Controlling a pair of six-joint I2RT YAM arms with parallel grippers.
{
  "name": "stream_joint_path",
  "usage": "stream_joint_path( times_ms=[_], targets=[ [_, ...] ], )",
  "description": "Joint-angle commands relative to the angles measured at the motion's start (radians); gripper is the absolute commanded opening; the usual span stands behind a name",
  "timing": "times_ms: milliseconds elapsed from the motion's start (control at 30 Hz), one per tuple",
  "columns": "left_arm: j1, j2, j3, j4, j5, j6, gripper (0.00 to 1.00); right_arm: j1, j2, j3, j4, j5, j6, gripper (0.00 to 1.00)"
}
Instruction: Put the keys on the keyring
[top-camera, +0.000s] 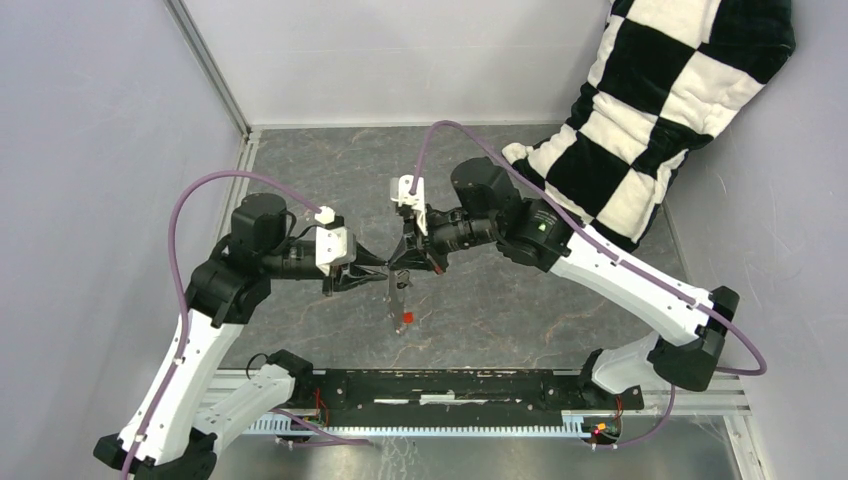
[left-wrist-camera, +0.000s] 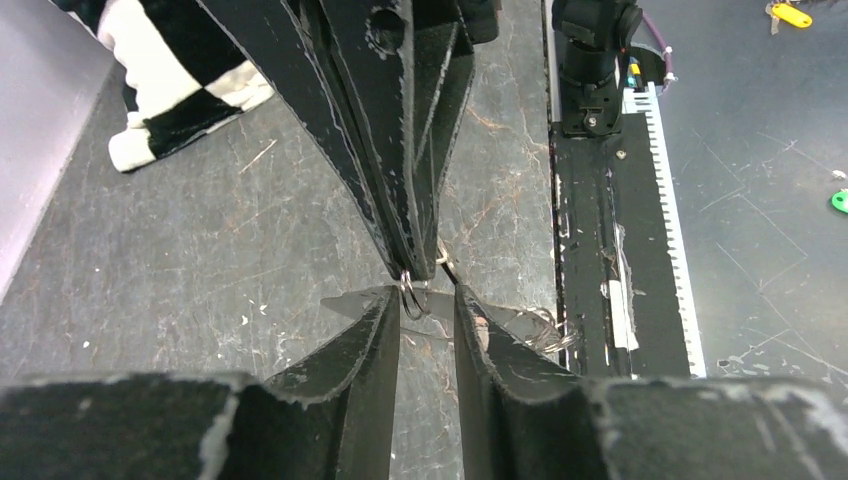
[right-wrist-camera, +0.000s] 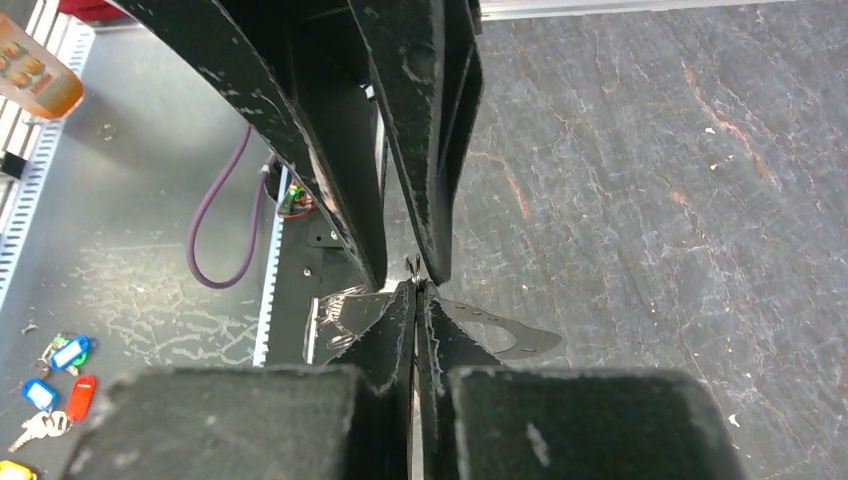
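Note:
Both grippers meet tip to tip above the middle of the table. My right gripper (right-wrist-camera: 417, 288) (top-camera: 408, 260) is shut on a small wire loop of the keyring (left-wrist-camera: 412, 298). My left gripper (left-wrist-camera: 427, 298) (top-camera: 375, 268) faces it with its fingers apart, and the loop sits at the mouth of that gap. A flat grey metal piece with small holes (right-wrist-camera: 505, 338) shows just behind the fingertips. In the top view a slim metal strip runs from the grippers toward the key with the red head (top-camera: 405, 318). The black key is out of view.
A black-and-white chequered cushion (top-camera: 660, 100) lies at the back right corner. A black rail (top-camera: 450, 390) runs along the near edge between the arm bases. Coloured key tags (right-wrist-camera: 60, 370) lie on the grey surface beyond that rail.

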Motion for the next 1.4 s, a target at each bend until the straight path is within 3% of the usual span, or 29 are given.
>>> stream_joint_path(
  times_ms=[0,133,333,500,767,867,1067,1367],
  targets=[
    [0.001,0.018,0.042,-0.030,0.000,0.057,0.32,0.029,0.036,0.119,-0.104,0.064,-0.072,0.00],
    [0.001,0.021,0.040,-0.036,0.003,0.063,0.24,0.045,0.072,0.184,-0.157,0.079,-0.091,0.00],
    [0.001,0.027,0.045,-0.104,0.007,0.139,0.02,0.057,0.112,0.259,-0.203,0.084,-0.105,0.00],
    [0.001,0.004,0.026,-0.059,0.005,0.124,0.02,0.047,0.053,0.193,-0.089,0.089,-0.033,0.17],
    [0.001,-0.131,-0.141,0.432,-0.038,-0.350,0.02,-0.022,-0.147,-0.095,0.253,0.071,0.165,0.46],
    [0.001,-0.138,-0.152,0.509,-0.035,-0.419,0.02,-0.028,-0.204,-0.189,0.339,0.084,0.206,0.56],
    [0.001,-0.135,-0.148,0.556,0.001,-0.457,0.02,-0.032,-0.253,-0.316,0.474,0.063,0.283,0.62],
    [0.001,-0.138,-0.133,0.558,0.047,-0.434,0.02,-0.032,-0.287,-0.381,0.567,0.034,0.324,0.61]
  ],
)
